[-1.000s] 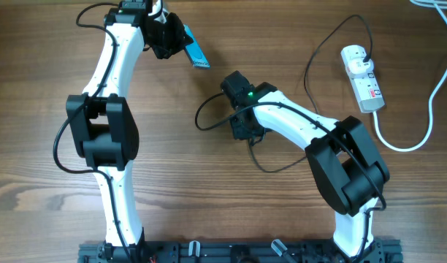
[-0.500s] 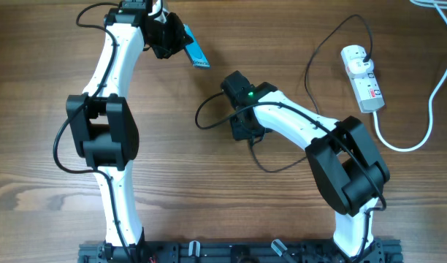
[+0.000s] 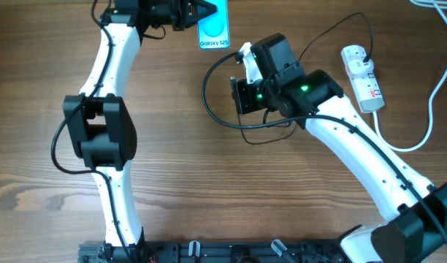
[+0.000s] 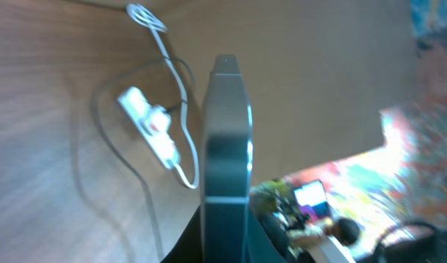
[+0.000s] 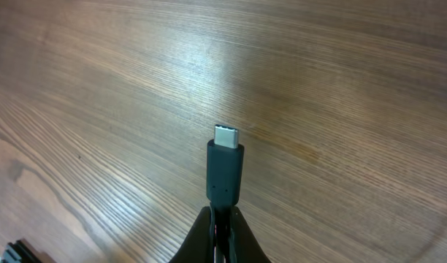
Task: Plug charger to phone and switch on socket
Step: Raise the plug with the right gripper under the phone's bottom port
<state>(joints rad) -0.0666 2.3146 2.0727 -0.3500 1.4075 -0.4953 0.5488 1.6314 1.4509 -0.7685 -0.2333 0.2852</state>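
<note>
My left gripper (image 3: 196, 14) is shut on the phone (image 3: 213, 26) at the far edge of the table, its cyan "Galaxy" screen facing up. In the left wrist view the phone (image 4: 226, 139) shows edge-on between the fingers (image 4: 225, 252). My right gripper (image 3: 238, 95) is shut on the charger cable just behind its connector tip (image 5: 226, 169), held above bare wood, right of and below the phone and apart from it. The thin black cable (image 3: 207, 88) loops round to a white plug (image 3: 355, 55) on the socket (image 3: 364, 84) at the right, which also shows blurred in the left wrist view (image 4: 152, 126).
The socket's thick white cord (image 3: 421, 139) curves off past the right edge. More of the same white cord (image 3: 437, 7) lies at the top right corner. A black rail (image 3: 238, 252) runs along the near table edge. A colourful area lies beyond the table (image 4: 399, 146).
The left gripper has moved up and turned the phone screen-up. The right arm has swung up and to the right, carrying the connector and cable loop toward the phone.
</note>
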